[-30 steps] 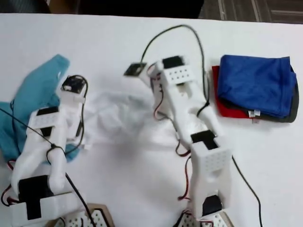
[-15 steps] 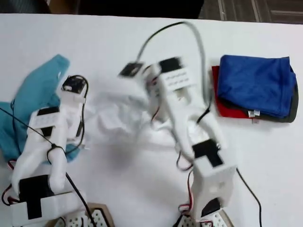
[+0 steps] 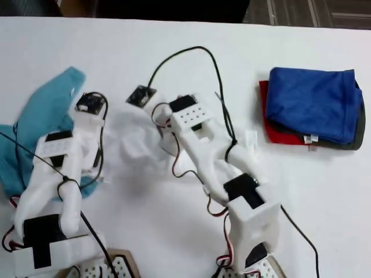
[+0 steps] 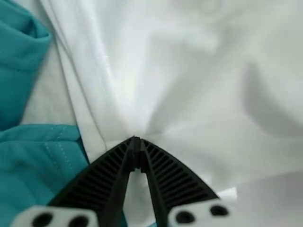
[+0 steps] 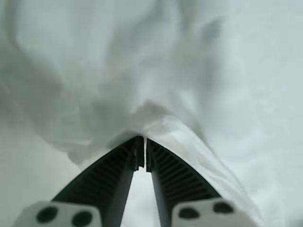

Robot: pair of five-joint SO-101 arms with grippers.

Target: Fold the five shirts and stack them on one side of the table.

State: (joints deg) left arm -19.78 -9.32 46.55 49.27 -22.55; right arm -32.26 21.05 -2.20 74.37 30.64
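Observation:
A crumpled white shirt (image 3: 134, 146) lies on the table between the two arms. My left gripper (image 4: 136, 143) is shut on a fold of the white shirt (image 4: 189, 85), right beside the teal shirt (image 4: 33, 165). My right gripper (image 5: 142, 144) is shut on a bunched edge of the white shirt (image 5: 113, 66), held just above the tabletop. In the high view the left arm (image 3: 64, 153) stands over the edge of the teal shirt (image 3: 46, 107), and the right arm (image 3: 197, 139) stretches across the white shirt toward the left.
Folded shirts are stacked at the right: blue (image 3: 313, 101) on top, red (image 3: 272, 132) and dark grey (image 3: 358, 136) beneath. Black cables (image 3: 191, 55) loop over the right arm. The white table (image 3: 174, 35) has free room along the far side.
The right arm has swung left across the table, pulling the white shirt's edge over toward the left arm. The left arm has stayed put.

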